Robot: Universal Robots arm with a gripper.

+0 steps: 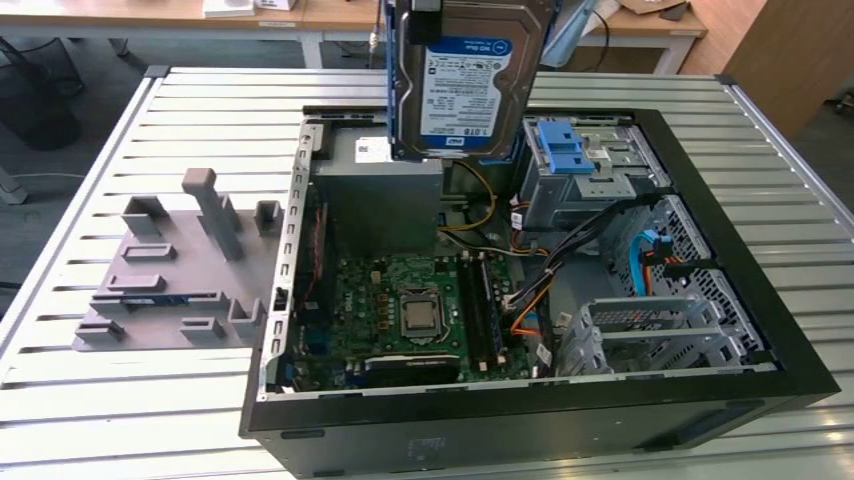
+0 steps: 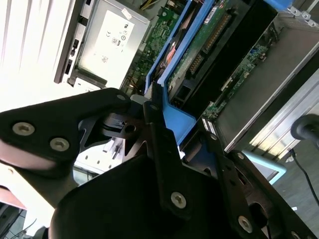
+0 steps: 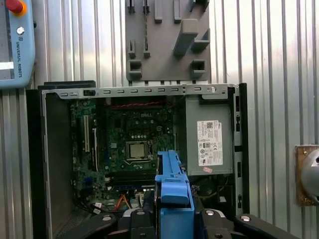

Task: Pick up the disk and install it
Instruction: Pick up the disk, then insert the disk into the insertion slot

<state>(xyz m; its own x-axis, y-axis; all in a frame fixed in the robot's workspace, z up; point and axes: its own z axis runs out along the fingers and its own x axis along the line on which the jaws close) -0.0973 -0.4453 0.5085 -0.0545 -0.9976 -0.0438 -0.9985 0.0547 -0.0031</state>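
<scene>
Hanging above the open case (image 1: 534, 425), the disk (image 1: 467, 80) sits clamped in the gripper (image 2: 154, 117), long axis vertical. The drive cage (image 1: 601, 178) lies lower, toward the exterior view's right.

On the disk (image 1: 523, 62) sits a white label (image 1: 467, 90) (blue lower band), on the power supply (image 3: 209, 112) a white sticker (image 3: 210, 143).

I see an open computer case (image 1: 534, 425) lying on the slatted table (image 1: 120, 420), its motherboard (image 1: 400, 300) and grey power supply (image 1: 380, 190) exposed. A blue latch (image 1: 563, 150) sits atop the drive cage (image 1: 607, 185). A grey fixture plate (image 1: 167, 280) lies beside the case on the exterior view's left.
</scene>
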